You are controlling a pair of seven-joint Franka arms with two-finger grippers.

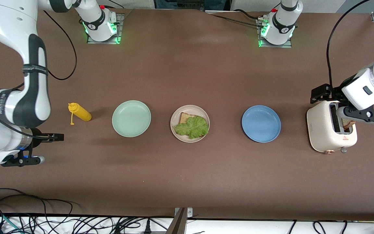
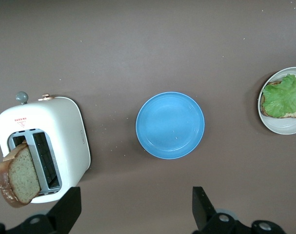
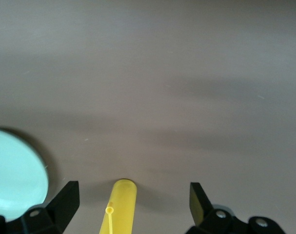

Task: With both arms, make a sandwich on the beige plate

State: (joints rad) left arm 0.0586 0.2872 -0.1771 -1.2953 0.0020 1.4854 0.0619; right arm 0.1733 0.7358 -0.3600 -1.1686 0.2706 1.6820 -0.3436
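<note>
The beige plate (image 1: 174,130) lies mid-table and holds one bread slice (image 1: 184,117) with a green lettuce leaf (image 1: 193,127) on top. It also shows in the left wrist view (image 2: 279,127) with the lettuce (image 2: 286,95). A second bread slice (image 1: 347,123) stands in a cream toaster (image 1: 326,133), leaning out of its slot in the left wrist view (image 2: 18,175). My left gripper (image 1: 319,93) (image 2: 133,209) is open and empty, up in the air by the toaster's edge toward the blue plate. My right gripper (image 1: 55,137) (image 3: 133,207) is open and empty, by the yellow bottle.
A blue plate (image 1: 261,123) (image 2: 170,125) lies between the beige plate and the toaster (image 2: 65,136). A mint-green plate (image 1: 131,118) (image 3: 13,175) and a lying yellow squeeze bottle (image 1: 80,112) (image 3: 122,204) are toward the right arm's end. Cables hang along the table edge nearest the front camera.
</note>
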